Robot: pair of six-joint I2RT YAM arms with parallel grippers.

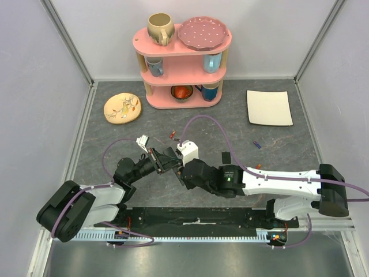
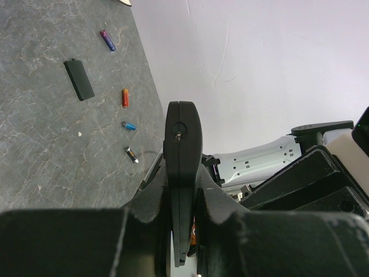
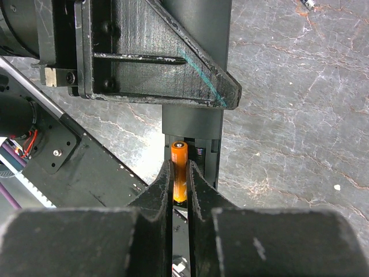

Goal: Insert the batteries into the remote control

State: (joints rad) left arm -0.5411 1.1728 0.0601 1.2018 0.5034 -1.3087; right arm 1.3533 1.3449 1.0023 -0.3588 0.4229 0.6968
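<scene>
Grey marbled desk [image 1: 283, 148] carries most of the work yet to do, by my reading. The loading is at the first cell that shows, and I cannot tell whether any cell already sits in the slot.

Both arms lean in from the near edge and meet a little left of the middle, in the near half of the desk. The left arm reaches up and to the right. Its left claw [image 2: 183, 199] is clamped on the remote control [image 2: 183, 144], holding it off the desk and edge-on to its own camera. The right arm stretches low and leftward from the near right corner. The right claw [image 3: 180, 171] is closed tight on an orange battery [image 3: 179, 151]. The battery's tip lies over the recessed slot at the remote's end and looks not yet seated.

A black lid [image 2: 79, 79], likely the slot's cover, lies flat on the desk, so closing up is also left to do. Loose cells lie apart beyond it toward the right edge: a blue-purple battery [image 2: 108, 40], an orange-red battery [image 2: 125, 98], a blue battery [image 2: 130, 126] and a dark battery [image 2: 132, 154].
</scene>
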